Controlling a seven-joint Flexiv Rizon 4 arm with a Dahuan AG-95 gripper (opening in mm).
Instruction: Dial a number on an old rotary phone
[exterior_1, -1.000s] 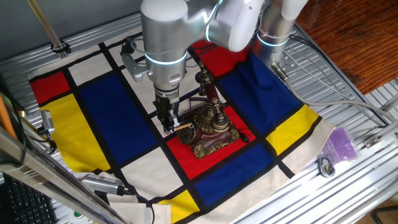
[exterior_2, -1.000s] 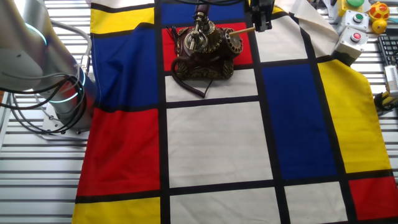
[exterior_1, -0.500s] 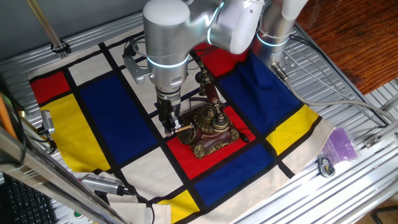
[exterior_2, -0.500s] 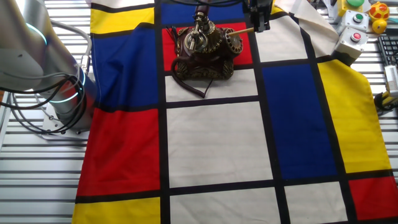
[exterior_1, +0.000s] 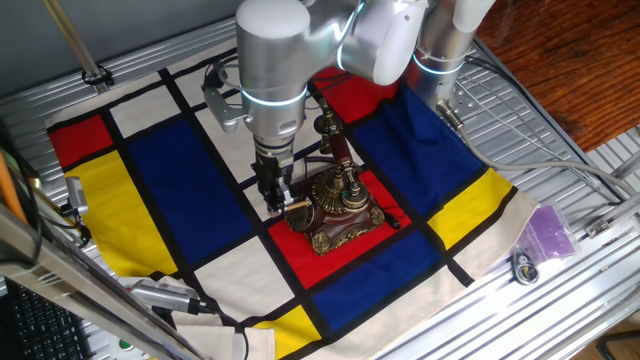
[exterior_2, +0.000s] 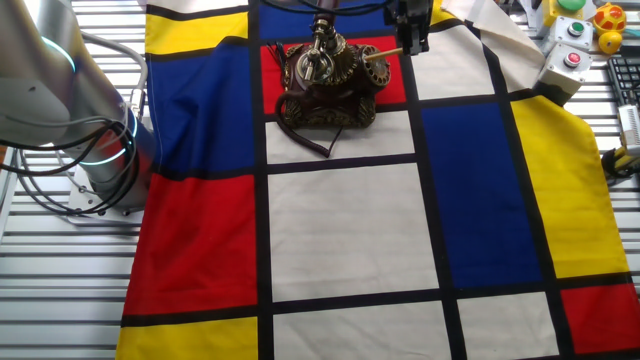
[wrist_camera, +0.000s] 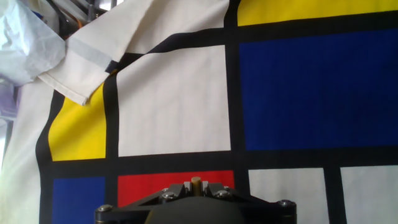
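A large cloth (exterior_1: 160, 170) of red, blue, yellow and white blocks with black bands covers the table, and everything else is placed against it. The robot arm (exterior_1: 275, 70) rises over the middle of the cloth, its grey column pointing straight down. The old rotary phone (exterior_1: 335, 205) stands upright on a red block near the cloth's centre, its footed base flat on the fabric and its dark cord looping onto the neighbouring white block in the other fixed view. The gripper (exterior_1: 275, 192) hangs just beside the phone's dial side, over the black band bordering that red block. Its fingers are clenched on a thin light wooden stick (exterior_2: 384, 53), which lies roughly level and reaches across to the round dial (exterior_2: 375, 70), its far tip at the dial face.
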